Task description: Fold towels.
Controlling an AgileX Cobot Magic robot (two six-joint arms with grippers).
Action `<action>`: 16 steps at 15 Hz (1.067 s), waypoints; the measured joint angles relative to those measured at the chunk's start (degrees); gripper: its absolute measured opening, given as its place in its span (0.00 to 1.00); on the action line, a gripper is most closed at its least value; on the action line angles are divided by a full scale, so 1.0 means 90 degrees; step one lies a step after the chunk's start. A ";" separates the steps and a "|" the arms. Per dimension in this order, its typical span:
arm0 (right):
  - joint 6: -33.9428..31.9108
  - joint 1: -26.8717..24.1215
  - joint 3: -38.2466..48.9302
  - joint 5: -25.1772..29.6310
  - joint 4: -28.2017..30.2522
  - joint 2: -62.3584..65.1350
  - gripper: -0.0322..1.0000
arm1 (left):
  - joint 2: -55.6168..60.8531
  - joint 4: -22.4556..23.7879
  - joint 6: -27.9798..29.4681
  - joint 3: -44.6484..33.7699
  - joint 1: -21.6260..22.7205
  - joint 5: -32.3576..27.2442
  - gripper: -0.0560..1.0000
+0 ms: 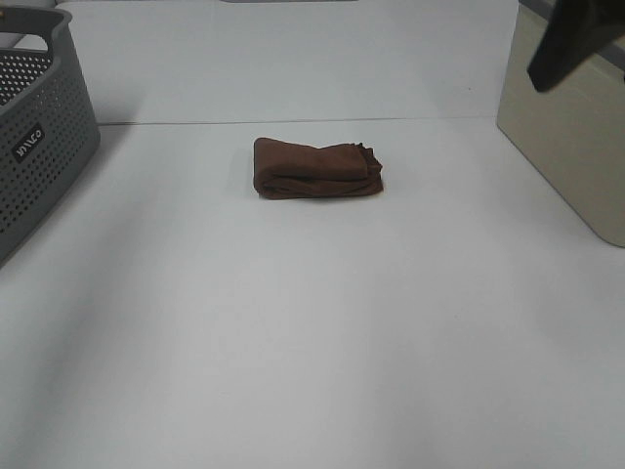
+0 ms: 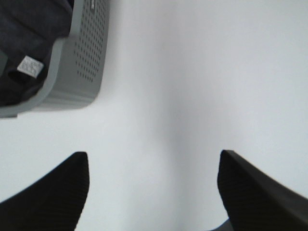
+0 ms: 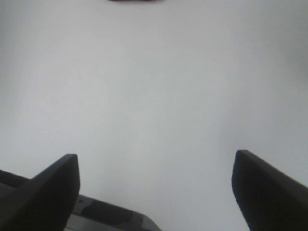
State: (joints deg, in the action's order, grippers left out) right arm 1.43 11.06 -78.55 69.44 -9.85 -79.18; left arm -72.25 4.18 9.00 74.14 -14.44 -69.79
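A dark brown towel (image 1: 318, 169) is lying folded into a compact bundle on a white worktop (image 1: 312, 332), toward the far middle of the scene. Its layers are stacking on one another, with the bunched ends facing right. Nothing is touching it.

A grey perforated basket (image 1: 39, 147) is sitting at the far left edge of the worktop, well apart from the towel. In the left wrist view, dark cloth (image 2: 29, 43) with a small white tag (image 2: 30, 66) is showing inside this basket. A beige bin (image 1: 566, 147) is standing at the far right, and a dark piece of the robot is hanging above it at the top right corner.

The left hand (image 2: 153, 192) is hovering over bare worktop near the basket, its fingers spread wide apart and gripping nothing. The right hand (image 3: 155, 192) is likewise hovering over bare worktop, its fingers wide apart and empty, with a sliver of the towel just visible at the far edge of its view
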 joint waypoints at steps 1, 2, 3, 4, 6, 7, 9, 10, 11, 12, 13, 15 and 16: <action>0.0006 0.0000 0.0547 0.0000 0.0070 0.0433 0.81 | 0.0522 0.0000 0.0013 -0.0509 0.0000 0.0000 0.73; 0.0013 0.0000 0.1038 0.0000 0.0127 0.0828 0.81 | 0.1006 0.0000 0.0038 -0.1031 0.0000 0.0000 0.73; 0.0019 0.0000 0.1572 0.0006 0.0204 0.1254 0.81 | 0.1515 0.0000 0.0038 -0.1458 0.0000 0.0000 0.73; 0.0019 0.0000 0.2044 -0.0006 0.0293 0.1636 0.81 | 0.2120 -0.0013 0.0038 -0.1884 0.0000 0.0000 0.73; 0.0019 0.0000 0.3406 -0.0070 0.0465 0.2852 0.81 | 0.3871 -0.0134 0.0038 -0.2884 0.0000 -0.0013 0.73; 0.0019 0.0000 0.3571 -0.0070 0.0471 0.3081 0.81 | 0.4202 -0.0153 0.0038 -0.3043 0.0000 -0.0013 0.73; 0.0121 0.0000 0.4214 -0.0083 0.0471 0.4004 0.81 | 0.5424 -0.0216 -0.0057 -0.3635 0.0000 -0.0019 0.73; 0.0267 0.0000 0.4482 -0.0153 0.0477 0.4482 0.81 | 0.5952 -0.0299 -0.0204 -0.3890 0.0000 -0.0019 0.73; 0.0395 0.0000 0.4673 -0.0299 0.0484 0.5023 0.81 | 0.6487 -0.0414 -0.0395 -0.4113 0.0000 -0.0019 0.73; 0.0490 0.0000 0.4832 -0.0471 0.0484 0.5507 0.81 | 0.6895 -0.0560 -0.0637 -0.4323 0.0000 -0.0019 0.73; 0.0535 0.0000 0.4997 -0.0618 0.0490 0.6029 0.81 | 0.7251 -0.0751 -0.0879 -0.4507 0.0000 -0.0019 0.73; 0.0547 0.0000 0.5265 -0.0751 0.0490 0.6869 0.81 | 0.7576 -0.1012 -0.1248 -0.4736 0.0000 0.0108 0.73; 0.0611 0.0000 0.5405 -0.0802 0.0490 0.7194 0.81 | 0.7614 -0.1050 -0.1388 -0.4768 0.0000 0.0286 0.73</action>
State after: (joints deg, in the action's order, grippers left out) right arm 6.93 11.06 -29.91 62.22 -5.44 -14.44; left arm -3.72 -5.27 -3.50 31.23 -14.44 -67.21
